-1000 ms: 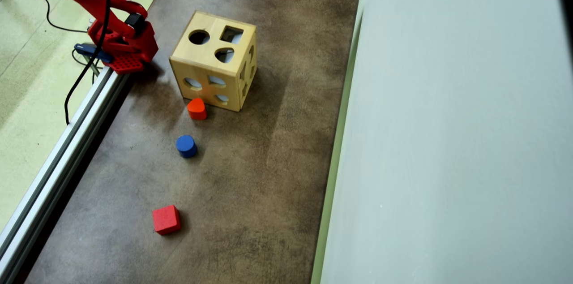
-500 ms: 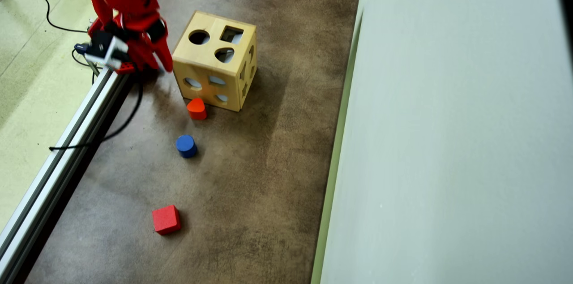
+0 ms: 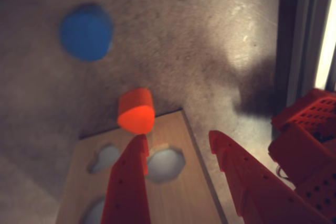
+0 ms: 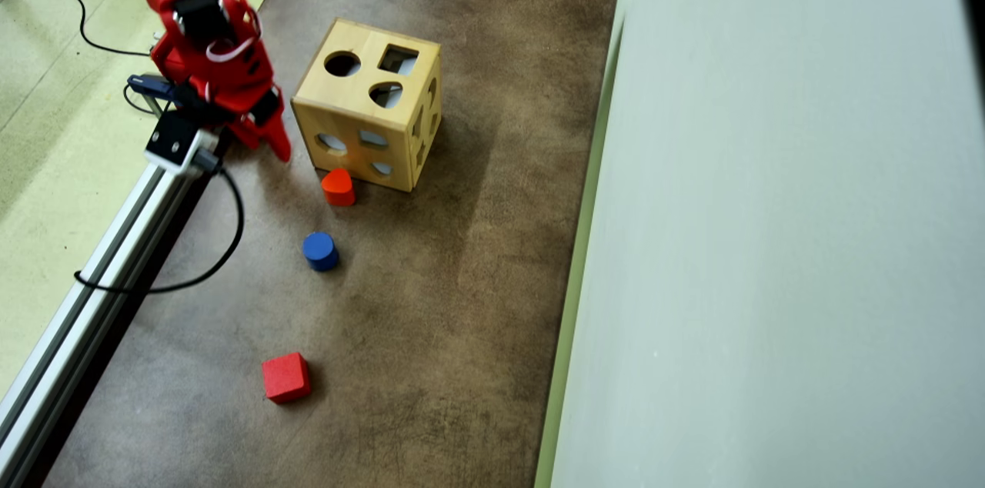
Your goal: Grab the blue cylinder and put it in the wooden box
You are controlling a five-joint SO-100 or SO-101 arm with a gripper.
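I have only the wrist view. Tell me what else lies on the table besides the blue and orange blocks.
Observer: A red cube lies beyond the blue cylinder, away from the wooden box, in the overhead view.
Operator: Report the box's top face.
Observer: It has a round hole, a square one and a rounded third.
Operator: Place the claw.
Observer: The claw hangs left of the box in the overhead view, short of the cylinder.

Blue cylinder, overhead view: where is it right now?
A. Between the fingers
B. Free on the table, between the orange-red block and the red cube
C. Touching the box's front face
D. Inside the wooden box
B: the blue cylinder stands alone on the table, below the orange-red block and above the red cube, clear of the box and of the empty gripper.
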